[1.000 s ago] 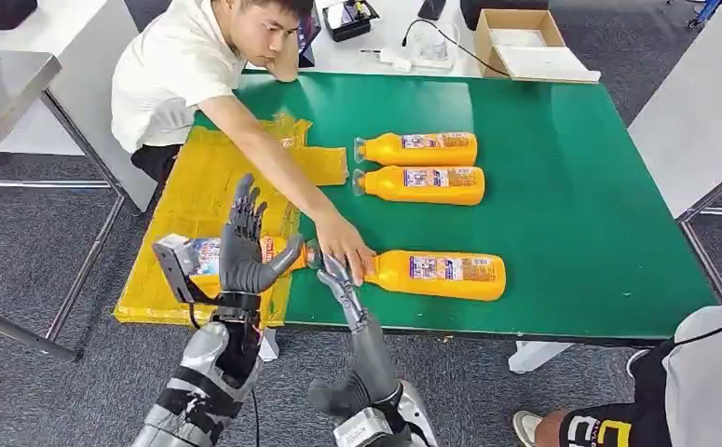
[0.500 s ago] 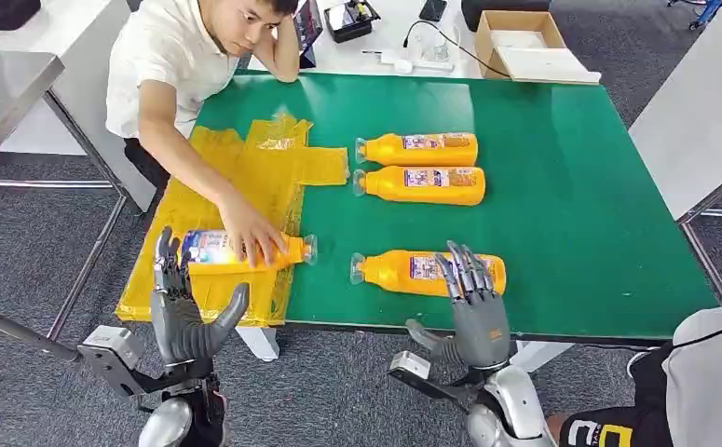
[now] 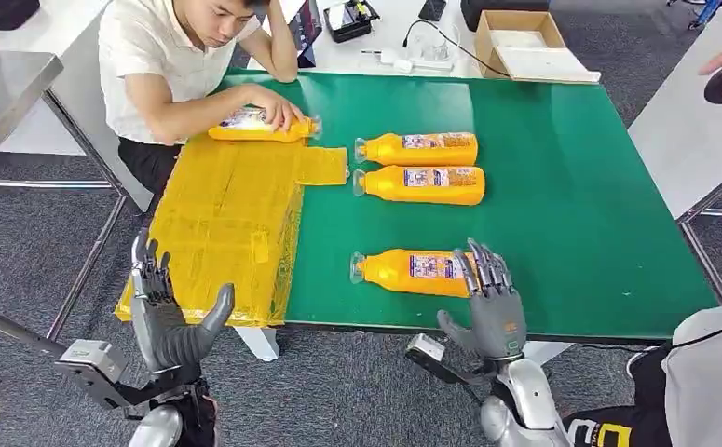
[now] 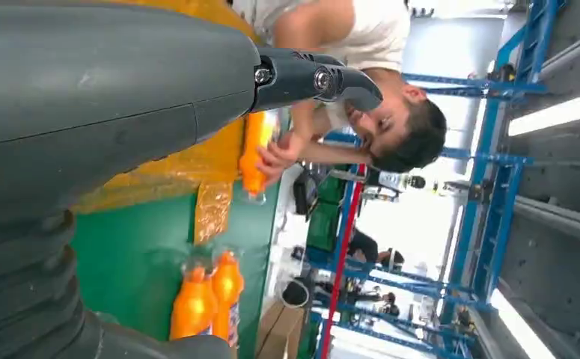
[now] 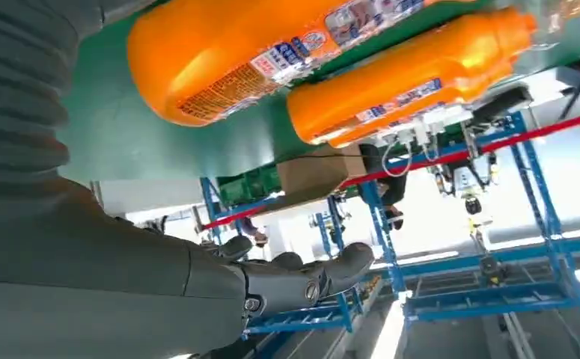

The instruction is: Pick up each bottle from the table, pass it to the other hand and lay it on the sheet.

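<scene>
Bottles (image 3: pixel 429 273) — four lying flat, one under a person's hand (image 3: pixel 278 109)

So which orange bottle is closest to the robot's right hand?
The lone bottle lying at the table's near edge, right by the right hand. The other two on the green lie together farther back, and the person holds the fourth.

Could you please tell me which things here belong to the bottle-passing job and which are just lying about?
Part of the job:
nearest bottle
two far bottles
bottle under the person's hand
yellow sheet
left hand, open
right hand, open

Just lying about:
cardboard box
black tray
cable
</scene>
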`<state>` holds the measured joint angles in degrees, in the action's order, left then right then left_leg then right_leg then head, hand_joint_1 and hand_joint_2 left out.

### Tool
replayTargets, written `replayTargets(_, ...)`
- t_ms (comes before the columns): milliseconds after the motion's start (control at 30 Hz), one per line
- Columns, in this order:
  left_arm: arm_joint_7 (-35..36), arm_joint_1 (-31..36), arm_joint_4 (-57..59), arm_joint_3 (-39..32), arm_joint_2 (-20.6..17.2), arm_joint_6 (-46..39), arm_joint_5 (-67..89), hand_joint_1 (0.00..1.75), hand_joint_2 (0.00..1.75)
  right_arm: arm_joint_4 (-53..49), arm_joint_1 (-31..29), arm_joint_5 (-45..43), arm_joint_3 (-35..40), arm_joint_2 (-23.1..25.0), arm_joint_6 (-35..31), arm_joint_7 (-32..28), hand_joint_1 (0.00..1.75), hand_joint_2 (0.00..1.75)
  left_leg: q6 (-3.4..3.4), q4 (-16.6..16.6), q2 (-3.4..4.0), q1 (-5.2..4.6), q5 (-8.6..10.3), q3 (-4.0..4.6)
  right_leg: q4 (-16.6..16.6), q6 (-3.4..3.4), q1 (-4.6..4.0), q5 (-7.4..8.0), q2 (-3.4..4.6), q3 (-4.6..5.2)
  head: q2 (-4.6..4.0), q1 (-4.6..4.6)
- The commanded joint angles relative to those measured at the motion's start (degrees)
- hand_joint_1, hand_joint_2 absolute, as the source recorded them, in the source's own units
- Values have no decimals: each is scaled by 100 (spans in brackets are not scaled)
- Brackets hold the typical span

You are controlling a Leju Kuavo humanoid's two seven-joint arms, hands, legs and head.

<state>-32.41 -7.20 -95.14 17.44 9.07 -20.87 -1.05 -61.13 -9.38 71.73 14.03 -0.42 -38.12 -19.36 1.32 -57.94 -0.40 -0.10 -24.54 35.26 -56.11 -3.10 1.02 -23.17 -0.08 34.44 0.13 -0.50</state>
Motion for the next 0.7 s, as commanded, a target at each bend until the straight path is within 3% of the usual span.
replayTargets(33,21,17,17,88,-212,27,59,0,175,1570,-942,-316,110,-91,-188,219,0,175,-10,3,22,5,-12,-37,4,17,-7,-5,19,-31,0,2)
replayTargets(300,101,167,94,217,-240,213,54,0,175,2754,-1696,-564,365,28,410,745,0,175,-6,2,19,3,-7,-28,1,12,-5,-3,16,-22,0,0)
replayTargets(533,222,236,216,373,-272,293,193,0,175,3320,-2159,-438,404,19,402,1414,0,175,-8,0,19,4,-9,-35,-1,15,-6,-6,13,-28,0,0)
replayTargets(700,512,302,455,411,-324,422,210,0,175,3408,-2214,-547,354,20,585,1367,0,175,-6,5,8,1,-4,-30,4,11,-3,-5,3,-26,0,0)
